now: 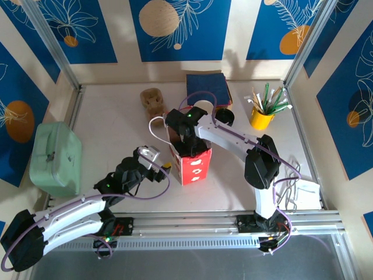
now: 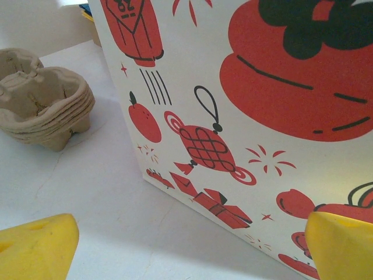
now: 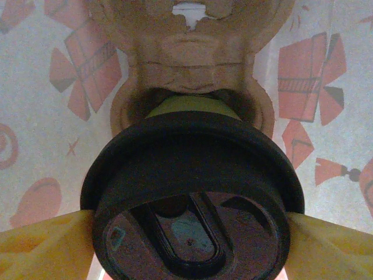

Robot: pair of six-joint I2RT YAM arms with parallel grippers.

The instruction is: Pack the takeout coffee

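Yellow fingertips (image 2: 35, 248) of my left gripper (image 2: 189, 251) frame the bottom of my left wrist view, spread wide with nothing between them. That gripper hovers low over the table (image 2: 87, 192), just beside the left wall of the red-and-white paper bag (image 2: 245, 116). A stack of pulp cup carriers (image 2: 44, 99) sits farther off to the left.

Moving right, the bag stands upright mid-table. My right gripper (image 1: 185, 129) reaches down into its open top from above.

From my right wrist, the takeout coffee (image 3: 192, 192) is straight below me inside the bag. It stands upright with its long axis running along my line of sight. Its black lid (image 3: 192, 146) faces my wrist, round, with a raised oval sip tab. A thin band of the lime-green side (image 3: 186, 105) shows beyond the lid. The cup looks seated in a well of a pulp carrier (image 3: 192, 64) between the printed bag walls.

My right fingers (image 3: 46, 245) sit on either side of the lid, right at its rim. I cannot tell whether they press it or stand just clear of it.

My right arm is by far the nearer to the cup, and the left is outside the bag altogether. I judge that the next move turns on that vertical line: rising straight up along the cup's axis, so that neither finger drags the lid sideways or tips the cup.
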